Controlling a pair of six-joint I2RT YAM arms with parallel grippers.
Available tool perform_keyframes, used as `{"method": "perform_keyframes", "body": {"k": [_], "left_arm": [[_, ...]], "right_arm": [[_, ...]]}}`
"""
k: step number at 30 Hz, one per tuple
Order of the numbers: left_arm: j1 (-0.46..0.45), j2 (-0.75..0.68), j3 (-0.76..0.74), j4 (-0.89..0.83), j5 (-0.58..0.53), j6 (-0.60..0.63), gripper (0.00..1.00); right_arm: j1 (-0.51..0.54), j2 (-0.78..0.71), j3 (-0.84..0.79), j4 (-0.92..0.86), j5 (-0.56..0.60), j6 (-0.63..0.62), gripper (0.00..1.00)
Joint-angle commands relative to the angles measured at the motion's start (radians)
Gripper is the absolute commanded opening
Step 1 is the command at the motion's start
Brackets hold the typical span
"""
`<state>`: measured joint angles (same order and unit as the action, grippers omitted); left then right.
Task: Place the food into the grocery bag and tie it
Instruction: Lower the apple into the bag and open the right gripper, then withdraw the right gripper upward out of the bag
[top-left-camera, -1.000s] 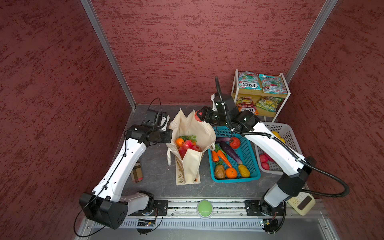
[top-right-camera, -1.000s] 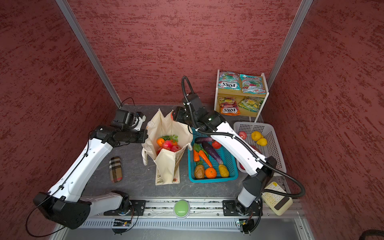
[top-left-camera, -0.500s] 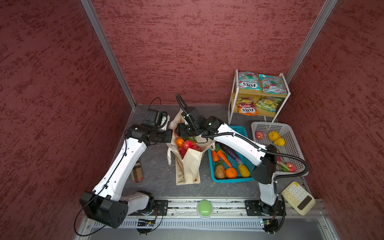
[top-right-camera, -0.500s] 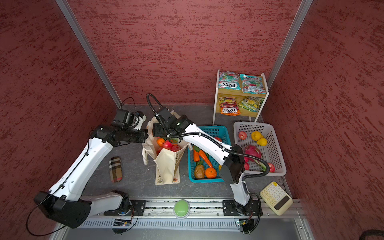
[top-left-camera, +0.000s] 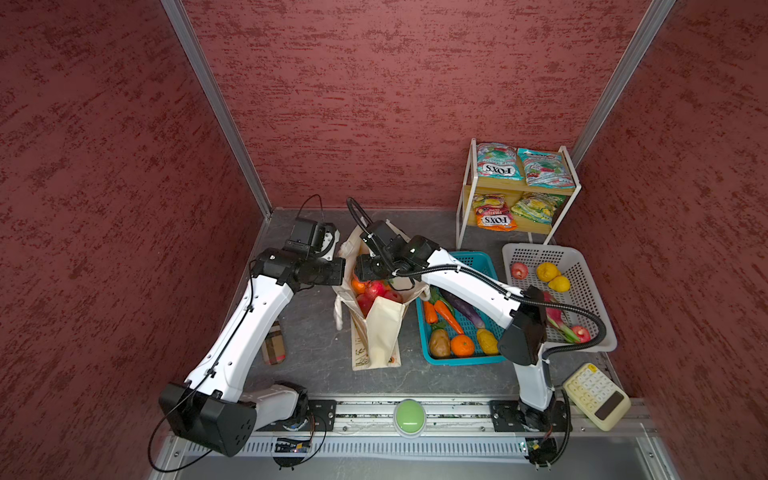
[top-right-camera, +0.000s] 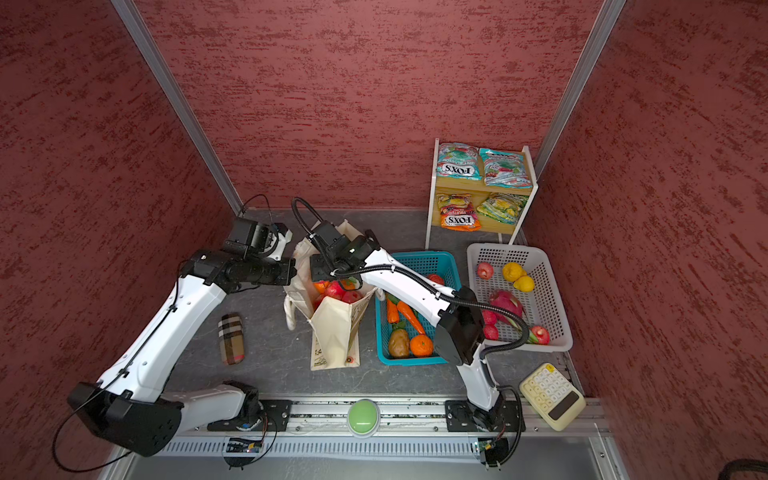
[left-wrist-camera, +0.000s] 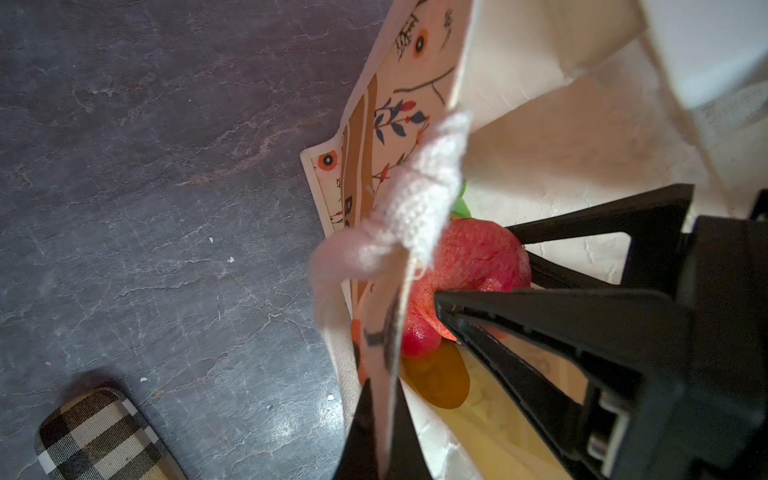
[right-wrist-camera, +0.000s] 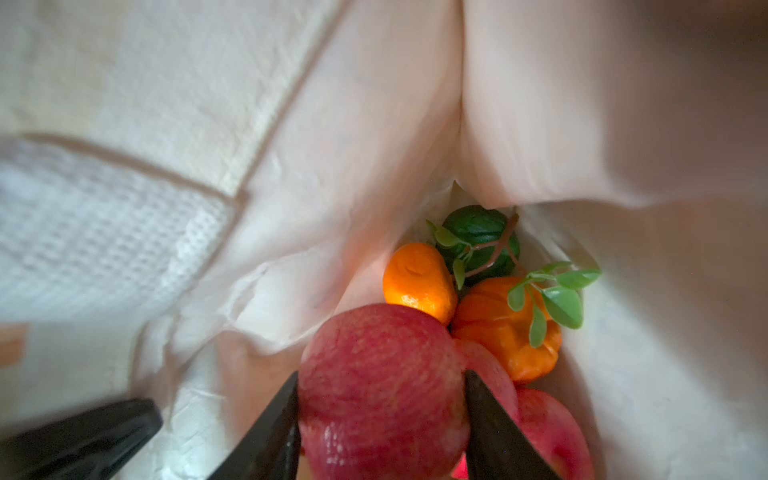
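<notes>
The grocery bag (top-left-camera: 380, 332) (top-right-camera: 332, 336) stands open in the middle of both top views, a cream tote with floral print. My left gripper (left-wrist-camera: 380, 399) (top-left-camera: 343, 270) is shut on the bag's near-left rim, beside its white handle (left-wrist-camera: 419, 199). The right gripper (right-wrist-camera: 381, 374) (top-left-camera: 365, 270) is shut on a red apple (right-wrist-camera: 374, 353) (left-wrist-camera: 469, 257) just inside the bag's mouth. Below it lie an orange (right-wrist-camera: 417, 280), an orange pumpkin (right-wrist-camera: 505, 332), a green vegetable (right-wrist-camera: 482, 232) and another red apple (right-wrist-camera: 552, 432).
A teal basket (top-left-camera: 457, 360) of toy vegetables stands right of the bag, and a white basket (top-left-camera: 540, 249) of fruit beyond it. FOX'S packets (top-left-camera: 496, 168) lie on a shelf at the back right. A plaid case (top-left-camera: 274, 343) lies left, a calculator (top-left-camera: 594, 395) front right.
The right arm has swung left from over the teal basket to the bag's mouth with the red apple in its grip. The left gripper has kept its hold on the bag's rim.
</notes>
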<state>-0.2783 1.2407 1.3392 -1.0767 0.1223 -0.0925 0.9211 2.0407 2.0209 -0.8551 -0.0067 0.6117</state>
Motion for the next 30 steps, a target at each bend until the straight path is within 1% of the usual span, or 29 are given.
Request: {"method": "perform_keyframes", "body": {"k": [1, 7, 12, 13, 17, 20, 25, 27, 30], "left_arm": [[-0.002, -0.009, 0.008, 0.011, 0.012, 0.006, 0.0], [-0.002, -0.007, 0.009, 0.011, 0.012, 0.005, 0.0], [-0.001, -0.006, 0.011, 0.013, 0.012, 0.007, 0.0], [-0.001, -0.005, 0.011, 0.012, 0.012, 0.007, 0.0], [-0.001, -0.004, 0.009, 0.013, 0.012, 0.007, 0.0], [-0.001, -0.006, 0.009, 0.013, 0.012, 0.008, 0.0], [-0.001, -0.009, 0.009, 0.015, 0.013, 0.008, 0.0], [-0.001, -0.01, 0.006, 0.017, 0.013, 0.01, 0.0], [0.001, -0.01, -0.002, 0.029, 0.02, 0.01, 0.0]], "right_arm": [[0.001, 0.021, -0.021, -0.005, 0.011, -0.007, 0.48], [0.001, 0.027, -0.02, -0.014, 0.014, -0.012, 0.58], [0.001, 0.008, 0.014, -0.041, 0.056, -0.033, 0.83], [0.001, 0.004, 0.029, -0.053, 0.069, -0.04, 0.98], [0.001, -0.008, 0.103, -0.118, 0.129, -0.077, 0.99], [0.001, -0.023, 0.192, -0.191, 0.195, -0.115, 0.99], [0.001, -0.083, 0.356, -0.286, 0.361, -0.196, 0.99], [0.001, -0.147, 0.35, -0.265, 0.448, -0.227, 0.99], [-0.001, -0.271, 0.262, -0.184, 0.601, -0.28, 0.99]]}}
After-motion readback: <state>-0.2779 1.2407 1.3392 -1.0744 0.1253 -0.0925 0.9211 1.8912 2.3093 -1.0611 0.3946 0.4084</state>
